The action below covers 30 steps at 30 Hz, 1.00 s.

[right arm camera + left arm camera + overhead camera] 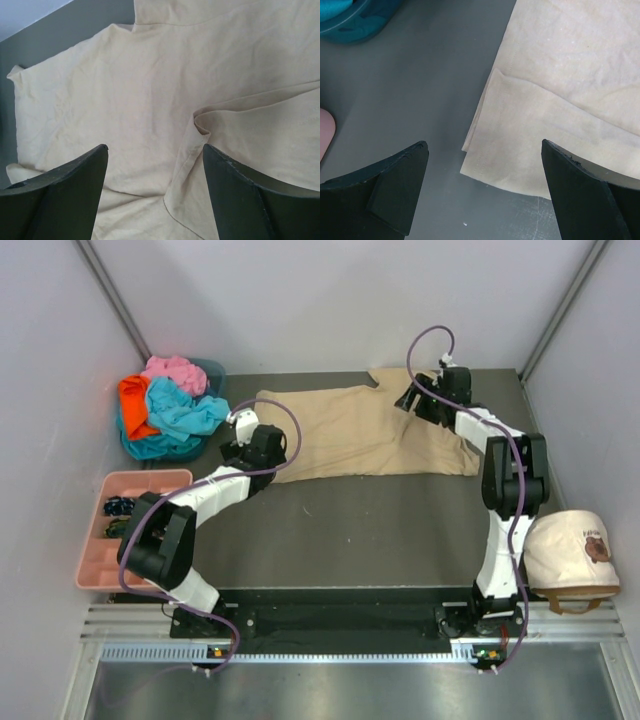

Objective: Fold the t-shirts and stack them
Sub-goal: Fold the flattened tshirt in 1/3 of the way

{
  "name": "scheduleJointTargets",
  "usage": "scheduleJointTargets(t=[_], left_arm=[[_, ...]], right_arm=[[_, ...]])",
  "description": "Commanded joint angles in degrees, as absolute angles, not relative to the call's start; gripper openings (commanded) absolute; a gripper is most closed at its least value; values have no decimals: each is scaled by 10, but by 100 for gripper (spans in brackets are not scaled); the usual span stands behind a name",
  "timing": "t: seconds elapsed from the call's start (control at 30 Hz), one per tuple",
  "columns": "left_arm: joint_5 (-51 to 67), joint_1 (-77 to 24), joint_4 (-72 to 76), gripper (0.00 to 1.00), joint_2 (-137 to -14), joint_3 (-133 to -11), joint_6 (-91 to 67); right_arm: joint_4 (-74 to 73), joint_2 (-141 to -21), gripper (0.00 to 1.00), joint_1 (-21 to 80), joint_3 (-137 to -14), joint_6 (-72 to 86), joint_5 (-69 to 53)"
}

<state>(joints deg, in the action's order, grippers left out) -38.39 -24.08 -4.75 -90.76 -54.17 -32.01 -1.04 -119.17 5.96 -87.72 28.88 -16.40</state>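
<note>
text: none legible | cap emblem: brown, lettering too small to read

We find the widest free passage over the bare table between the two arms, on the near side of the tan shirt. The shirt lies flat across the far middle and rises little above the surface. At far left, the basket heaped with coloured shirts blocks the corner. Just nearer, the pink tray fills the left edge. The cap occupies the near right edge beside the right arm. Walls close both sides and the back. A strip of bare table separates basket from shirt, and the left gripper, jaws spread wide, hangs where that strip meets the shirt's corner.
</note>
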Motion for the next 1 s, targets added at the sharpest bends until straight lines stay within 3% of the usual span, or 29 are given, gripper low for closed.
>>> scheduleJointTargets(t=[0.0,0.97], left_arm=[[-391,-240,-39,99,-881,-536,-327],[-388,-240,-42,99,-882,-533,-337]], right_arm=[[3,-1211,77,71,-893,296,-183],[-21,-1222,77,86,-879,289,-171]])
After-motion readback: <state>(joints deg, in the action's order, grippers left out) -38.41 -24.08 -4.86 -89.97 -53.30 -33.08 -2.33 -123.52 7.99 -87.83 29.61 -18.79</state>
